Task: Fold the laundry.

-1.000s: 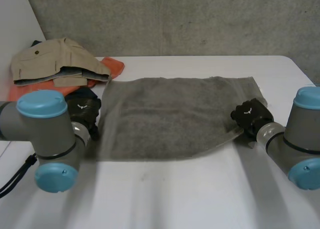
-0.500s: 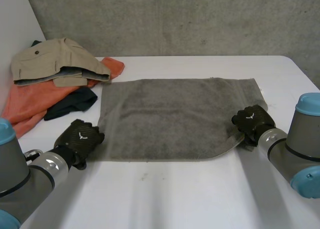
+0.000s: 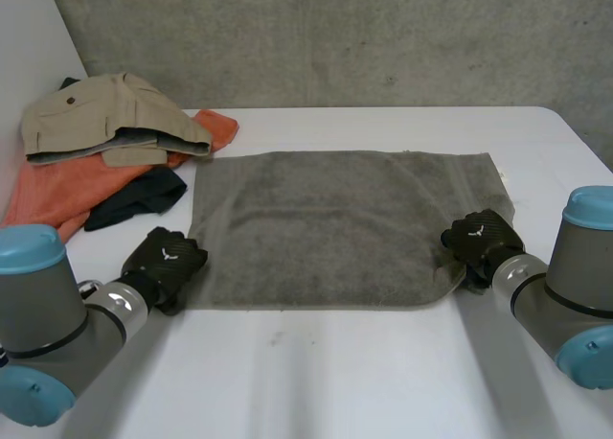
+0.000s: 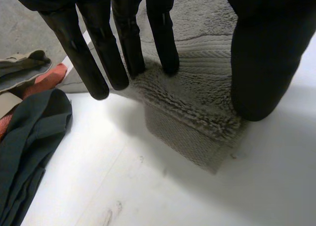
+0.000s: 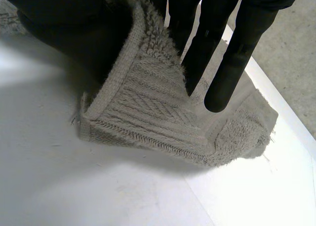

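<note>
Surface: white table [image 3: 335,372], concrete wall [image 3: 335,36] behind. On it the grey towel [image 3: 326,223] lies spread flat. I see the left hand [image 3: 165,259] pinching its near left corner, right hand [image 3: 482,236] pinching the near right; clothes pile [image 3: 105,132] far left

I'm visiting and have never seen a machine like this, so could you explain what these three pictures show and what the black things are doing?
It is a robot with two arms at a white table, each ending in a black hand. The wide picture looks down from a camera between the arms; the two close-ups come from cameras on the wrists, looking along each palm. A grey towel lies spread out. The left hand pinches its near left corner, and the right hand pinches the near right corner. A pile of clothes waits at the table's far left.
</note>
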Tool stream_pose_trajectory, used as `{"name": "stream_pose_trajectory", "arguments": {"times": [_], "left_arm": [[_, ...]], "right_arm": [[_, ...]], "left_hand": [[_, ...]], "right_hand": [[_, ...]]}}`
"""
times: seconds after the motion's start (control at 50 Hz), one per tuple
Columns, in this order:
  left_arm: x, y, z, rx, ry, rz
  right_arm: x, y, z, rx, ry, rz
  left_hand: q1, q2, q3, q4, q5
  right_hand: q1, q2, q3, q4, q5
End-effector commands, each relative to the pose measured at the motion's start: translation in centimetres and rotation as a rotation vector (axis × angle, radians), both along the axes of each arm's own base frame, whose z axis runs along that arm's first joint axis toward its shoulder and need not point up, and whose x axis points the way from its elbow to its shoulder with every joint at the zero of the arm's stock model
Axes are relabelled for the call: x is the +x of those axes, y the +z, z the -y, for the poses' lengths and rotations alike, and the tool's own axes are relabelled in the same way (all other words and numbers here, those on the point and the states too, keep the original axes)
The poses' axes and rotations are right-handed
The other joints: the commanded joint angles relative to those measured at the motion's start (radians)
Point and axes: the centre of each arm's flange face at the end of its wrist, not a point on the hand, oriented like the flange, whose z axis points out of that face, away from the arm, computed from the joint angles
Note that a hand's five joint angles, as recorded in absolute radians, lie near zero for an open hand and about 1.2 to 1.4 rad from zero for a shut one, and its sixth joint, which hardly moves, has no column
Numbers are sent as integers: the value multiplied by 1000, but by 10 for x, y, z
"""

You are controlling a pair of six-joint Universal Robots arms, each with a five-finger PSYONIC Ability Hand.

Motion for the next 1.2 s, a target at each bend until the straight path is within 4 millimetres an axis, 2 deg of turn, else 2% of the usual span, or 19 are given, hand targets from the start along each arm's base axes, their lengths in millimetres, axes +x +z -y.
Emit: {"name": "stream_pose_trajectory", "arguments": {"times": [0.02, 0.18, 0.38, 0.44, 0.5, 0.6, 0.68, 0.72, 0.78, 0.82, 0.84, 0.9, 0.92, 0.96, 0.98, 1.0, 1.04, 1.12, 1.2], "left_arm": [[-4, -2, 14, -24, -1, -5], [-12, -7, 26, -35, -15, -8], [-22, 6, 41, -90, -23, -45], [-25, 7, 40, -90, -25, -56], [-28, 6, 38, -88, -24, -57], [-27, 4, 35, -77, -13, -51], [-27, 4, 36, -78, -12, -50], [-27, 4, 36, -81, -11, -50], [-26, 12, 36, -97, -2, -57], [-25, 25, 34, -114, 10, -71], [-23, 49, 32, -156, 32, -111], [-20, 80, 22, -189, 66, -190], [-18, 99, 14, -206, 80, -245], [-16, 117, 5, -218, 87, -290], [-14, 126, 0, -226, 89, -308], [-11, 144, -12, -238, 87, -332], [-7, 159, -24, -247, 85, -339], [-1, 177, -45, -220, 84, -334], [0, 164, -48, -116, 103, -293]], "right_arm": [[1, 0, -1, -2, 4, 0], [1, 0, -1, -2, 2, 0], [-1, 0, 1, -4, -5, 0], [-1, 0, 1, -4, -5, 0], [-1, 0, 0, -2, -4, 0], [-1, 0, 0, -2, -4, 0], [0, 0, 0, -4, -1, -1], [-1, 1, 1, -8, -5, -3], [-4, 5, 4, -21, -33, -12], [-6, 13, 6, -45, -54, -13], [-7, 26, 7, -78, -64, -17], [-10, 50, 3, -116, -76, -28], [-12, 70, -4, -126, -75, -47], [-13, 89, -11, -137, -68, -62], [-15, 111, -19, -133, -60, -83], [-15, 119, -24, -128, -56, -91], [-19, 134, -32, -95, -50, -111], [-24, 158, -47, -15, -37, -139], [-33, 165, -53, 58, -27, -186]], "left_hand": [[279, 285, 293, 289, 294], [396, 402, 410, 407, 412], [485, 490, 499, 495, 500], [417, 423, 431, 428, 433], [98, 103, 112, 108, 113], [73, 79, 87, 84, 89], [296, 301, 310, 306, 311], [731, 737, 745, 741, 746], [734, 739, 748, 744, 749], [734, 739, 748, 744, 749], [734, 739, 748, 744, 749], [734, 739, 748, 744, 749], [734, 739, 748, 744, 749], [734, 739, 748, 744, 749], [734, 739, 748, 744, 749], [734, 739, 748, 744, 749], [734, 739, 748, 744, 749], [734, 739, 748, 744, 749], [734, 739, 748, 744, 749]], "right_hand": [[253, 220, 206, 199, 195], [253, 220, 206, 199, 195], [253, 220, 206, 199, 195], [253, 220, 206, 199, 195], [253, 220, 206, 199, 195], [253, 220, 206, 199, 195], [253, 220, 206, 199, 195], [253, 220, 206, 199, 195], [253, 220, 206, 199, 195], [253, 220, 206, 199, 195], [253, 220, 206, 199, 195], [253, 220, 206, 199, 195], [253, 220, 206, 199, 195], [253, 220, 206, 199, 195], [253, 220, 206, 199, 195], [253, 220, 206, 199, 195], [253, 220, 206, 199, 195], [253, 220, 206, 199, 195], [253, 220, 206, 199, 195]]}}
